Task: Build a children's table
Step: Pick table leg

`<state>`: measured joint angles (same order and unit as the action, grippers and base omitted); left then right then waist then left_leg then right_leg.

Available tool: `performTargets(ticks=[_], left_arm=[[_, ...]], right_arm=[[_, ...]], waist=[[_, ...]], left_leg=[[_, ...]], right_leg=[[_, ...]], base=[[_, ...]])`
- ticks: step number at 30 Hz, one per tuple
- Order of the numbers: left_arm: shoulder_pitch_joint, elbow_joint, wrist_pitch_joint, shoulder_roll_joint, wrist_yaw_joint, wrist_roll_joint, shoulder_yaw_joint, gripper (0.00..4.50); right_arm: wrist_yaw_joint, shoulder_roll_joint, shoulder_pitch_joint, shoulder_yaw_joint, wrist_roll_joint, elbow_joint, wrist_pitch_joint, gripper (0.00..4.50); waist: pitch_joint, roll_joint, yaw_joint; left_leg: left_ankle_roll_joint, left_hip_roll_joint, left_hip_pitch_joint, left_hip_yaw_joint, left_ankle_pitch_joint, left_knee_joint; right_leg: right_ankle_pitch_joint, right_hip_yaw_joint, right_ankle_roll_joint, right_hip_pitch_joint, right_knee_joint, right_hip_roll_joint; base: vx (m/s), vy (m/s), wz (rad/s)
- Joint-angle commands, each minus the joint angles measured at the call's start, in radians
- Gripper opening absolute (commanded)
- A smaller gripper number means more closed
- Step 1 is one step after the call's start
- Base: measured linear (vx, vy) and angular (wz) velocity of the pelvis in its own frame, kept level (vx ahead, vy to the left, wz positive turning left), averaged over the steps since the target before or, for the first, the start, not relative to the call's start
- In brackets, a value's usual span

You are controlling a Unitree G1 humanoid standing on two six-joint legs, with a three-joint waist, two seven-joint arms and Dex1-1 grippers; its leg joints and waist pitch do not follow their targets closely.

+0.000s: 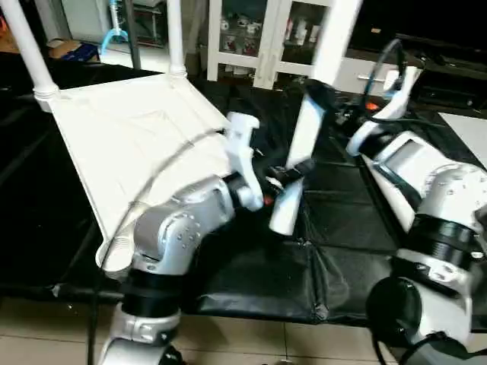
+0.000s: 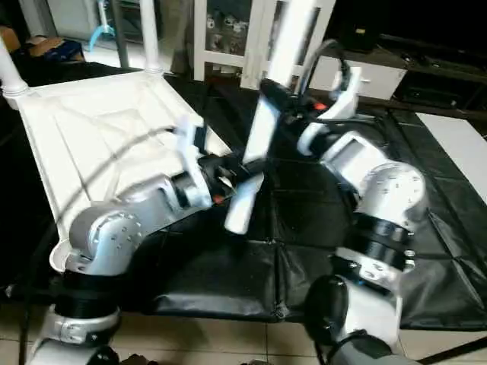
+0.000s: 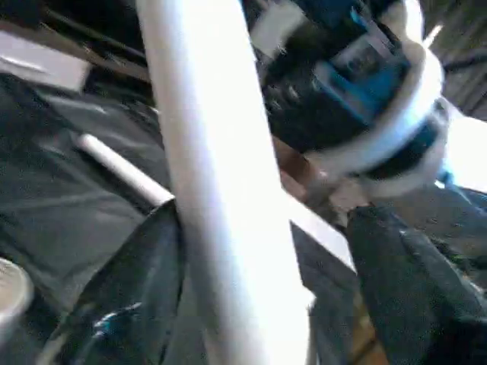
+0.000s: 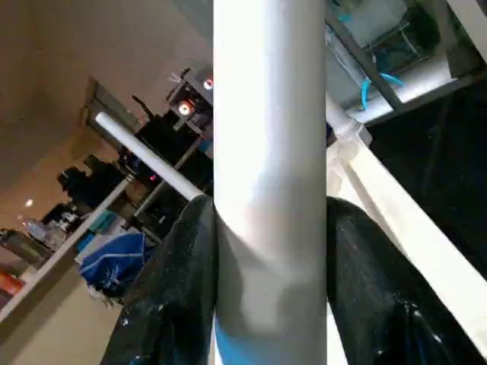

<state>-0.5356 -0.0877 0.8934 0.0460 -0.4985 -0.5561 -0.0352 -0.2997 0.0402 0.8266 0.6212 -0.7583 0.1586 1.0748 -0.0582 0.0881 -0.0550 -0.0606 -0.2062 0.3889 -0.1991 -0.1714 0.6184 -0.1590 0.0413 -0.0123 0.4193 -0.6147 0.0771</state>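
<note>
Your tabletop (image 1: pixel 129 144) lies upside down on the black work surface (image 1: pixel 251 281), ribs up, so the corner sockets face you; two legs (image 1: pixel 30 53) already stand in the far corners. In the middle, your left gripper (image 3: pixel 251 289) straddles the lower part of a third leg (image 1: pixel 293 182), its fingers (image 3: pixel 129 296) standing apart with a gap on one side, so it steadies rather than clamps. To the right, your right gripper (image 4: pixel 270 274) is clamped on that leg higher up, carrying it tilted near upright above the cloth. The near sockets look empty, though your left forearm (image 1: pixel 179 228) hides one of them. That forearm and its cable lie across the tabletop, between the leg and the near corners.
</note>
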Motion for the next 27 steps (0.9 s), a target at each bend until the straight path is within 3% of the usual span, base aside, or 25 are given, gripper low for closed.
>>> performTargets(ticks=[1,2,5,8,9,13,15,18,19,27], left_arm=[[0.001,-0.024,0.034,0.004,-0.023,-0.024,-0.018,3.86],[-0.003,-0.019,0.062,0.022,-0.028,-0.066,0.005,3.88],[-0.007,-0.016,0.047,-0.013,-0.033,-0.025,-0.035,4.06],[-0.007,-0.012,0.048,-0.010,-0.007,-0.030,-0.017,4.14],[-0.008,-0.014,0.052,-0.012,-0.008,-0.034,-0.015,3.77],[-0.014,-0.003,0.053,-0.017,0.007,-0.033,0.006,3.70],[-0.019,-0.002,0.055,-0.017,0.007,-0.042,0.020,3.28],[-0.023,-0.003,0.063,-0.022,-0.001,-0.062,0.026,3.23],[-0.024,-0.002,0.063,-0.024,-0.004,-0.065,0.026,2.91],[-0.022,-0.005,0.061,-0.019,0.000,-0.079,0.035,2.35]], right_arm=[[0.017,-0.007,0.018,-0.003,-0.024,-0.025,-0.031,1.57],[0.015,-0.012,0.017,-0.012,-0.017,-0.032,-0.047,1.57],[0.032,-0.018,0.022,0.000,-0.031,-0.039,-0.049,1.57],[0.043,-0.009,0.021,0.007,-0.048,-0.041,-0.053,1.57],[0.044,-0.008,0.019,0.006,-0.049,-0.043,-0.054,1.57],[0.044,-0.013,0.012,-0.002,-0.051,-0.046,-0.062,1.57],[0.045,-0.019,0.006,-0.009,-0.055,-0.051,-0.063,1.57],[0.051,-0.020,0.004,-0.017,-0.062,-0.048,-0.069,1.57],[0.052,-0.019,0.004,-0.020,-0.062,-0.047,-0.071,1.57],[0.057,-0.017,-0.007,-0.039,-0.068,-0.053,-0.074,1.57]], waist=[[0.073,-0.004,0.001],[0.072,-0.008,0.001],[0.072,-0.008,0.001],[0.072,-0.008,0.001],[0.072,-0.008,0.002],[0.074,-0.009,0.001],[0.073,-0.008,0.001],[0.074,-0.010,0.001],[0.074,-0.011,0.001],[0.073,-0.012,0.001]], left_leg=[[-0.073,-0.016,-0.026,0.010,-0.202,-0.078],[-0.076,-0.015,-0.027,0.011,-0.209,-0.079],[-0.084,-0.015,-0.029,0.014,-0.230,-0.083],[-0.090,-0.016,-0.028,0.013,-0.224,-0.083],[-0.090,-0.015,-0.027,0.013,-0.222,-0.084],[-0.089,-0.015,-0.026,0.013,-0.213,-0.083],[-0.088,-0.015,-0.026,0.012,-0.210,-0.083],[-0.088,-0.014,-0.026,0.012,-0.208,-0.083],[-0.089,-0.014,-0.027,0.013,-0.206,-0.084],[-0.094,-0.015,-0.027,0.013,-0.217,-0.086]], right_leg=[[-0.317,-0.027,0.073,-0.035,0.078,0.043],[-0.328,-0.026,0.069,-0.034,0.079,0.043],[-0.340,-0.025,0.057,-0.032,0.082,0.041],[-0.323,-0.025,0.054,-0.033,0.080,0.040],[-0.320,-0.025,0.054,-0.035,0.079,0.040],[-0.304,-0.026,0.054,-0.036,0.078,0.041],[-0.299,-0.026,0.056,-0.036,0.078,0.041],[-0.296,-0.026,0.059,-0.036,0.078,0.040],[-0.290,-0.026,0.061,-0.036,0.076,0.040],[-0.291,-0.026,0.060,-0.036,0.078,0.040]], base=[[0.000,0.000,0.00],[0.000,0.000,0.00],[0.000,0.000,0.00],[0.000,0.000,0.00],[0.000,0.000,0.00],[0.000,0.000,0.00],[0.000,0.000,0.00],[0.000,0.000,0.00],[0.000,0.000,0.00],[0.000,0.000,0.00]])
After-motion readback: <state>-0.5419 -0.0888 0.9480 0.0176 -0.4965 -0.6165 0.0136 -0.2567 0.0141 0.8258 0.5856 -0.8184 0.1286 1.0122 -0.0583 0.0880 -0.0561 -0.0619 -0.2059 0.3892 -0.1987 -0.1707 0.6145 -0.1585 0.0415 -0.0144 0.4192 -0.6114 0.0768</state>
